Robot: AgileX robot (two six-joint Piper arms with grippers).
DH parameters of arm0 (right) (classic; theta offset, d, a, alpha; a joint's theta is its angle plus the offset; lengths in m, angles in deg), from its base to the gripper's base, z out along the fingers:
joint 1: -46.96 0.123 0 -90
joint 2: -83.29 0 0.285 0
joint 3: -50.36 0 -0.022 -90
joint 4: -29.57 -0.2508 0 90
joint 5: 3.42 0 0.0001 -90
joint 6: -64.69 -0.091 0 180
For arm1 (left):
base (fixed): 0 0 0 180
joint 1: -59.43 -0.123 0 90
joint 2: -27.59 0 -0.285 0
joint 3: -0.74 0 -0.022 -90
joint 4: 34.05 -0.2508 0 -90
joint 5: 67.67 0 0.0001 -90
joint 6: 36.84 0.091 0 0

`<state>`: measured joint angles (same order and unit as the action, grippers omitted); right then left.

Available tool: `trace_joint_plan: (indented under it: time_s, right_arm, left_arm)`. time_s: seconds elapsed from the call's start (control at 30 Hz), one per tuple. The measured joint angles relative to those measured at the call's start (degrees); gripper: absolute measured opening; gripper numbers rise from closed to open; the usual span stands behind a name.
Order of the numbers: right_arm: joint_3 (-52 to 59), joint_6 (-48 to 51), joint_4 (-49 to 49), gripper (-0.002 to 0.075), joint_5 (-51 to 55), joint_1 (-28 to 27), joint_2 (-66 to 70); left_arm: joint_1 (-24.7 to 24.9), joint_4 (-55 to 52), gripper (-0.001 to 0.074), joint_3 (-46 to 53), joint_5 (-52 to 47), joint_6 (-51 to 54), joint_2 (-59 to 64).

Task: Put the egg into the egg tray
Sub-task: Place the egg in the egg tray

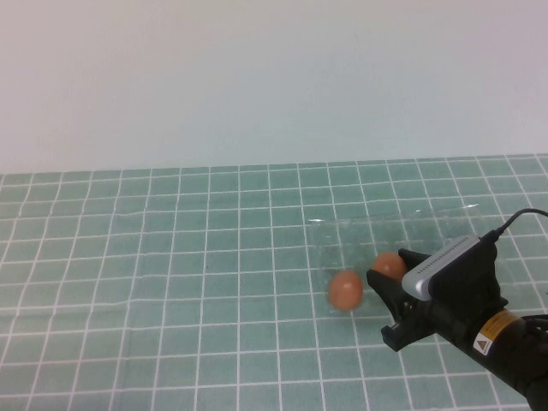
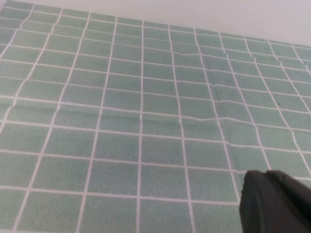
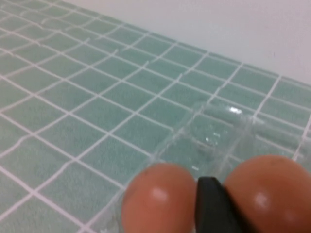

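My right pincer [image 1: 387, 300] hangs low over the clear, colourless moulded plastic egg tray [image 1: 342, 235], clamped on a smooth orange-brown oval egg [image 1: 390, 265]. My wrist camera shows one black fingertip [image 3: 211, 196] wedged between that egg and a second, identical orange-brown egg [image 1: 345, 289], which sits just beside my fingers in a tray cup.

The main risk, as I judge it, is that neighbour: my finger looks to be touching or nearly touching it, so spreading the fingers could shove it out of its cup. The tray is light and nearly invisible, so I could misjudge the cup walls and leave my egg on a ridge, free to roll.

Beyond my fingers lies more of the clear tray, then green tiled cloth [image 1: 171, 257]. My left pincer [image 2: 274, 201] is off over bare cloth; I cannot tell how its fingers stand.
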<state>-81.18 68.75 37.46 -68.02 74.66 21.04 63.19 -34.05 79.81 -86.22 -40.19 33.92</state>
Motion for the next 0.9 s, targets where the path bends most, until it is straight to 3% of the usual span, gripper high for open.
trace_joint_plan:
  time_s: [0.9]
  right_arm:
    - [-1.21, 0.00, -0.39, 0.0369, -0.34, 0.03, 4.83]
  left_arm:
    - [0.00, 0.00, -0.0001, 0.00, 0.00, 0.00, 0.00]
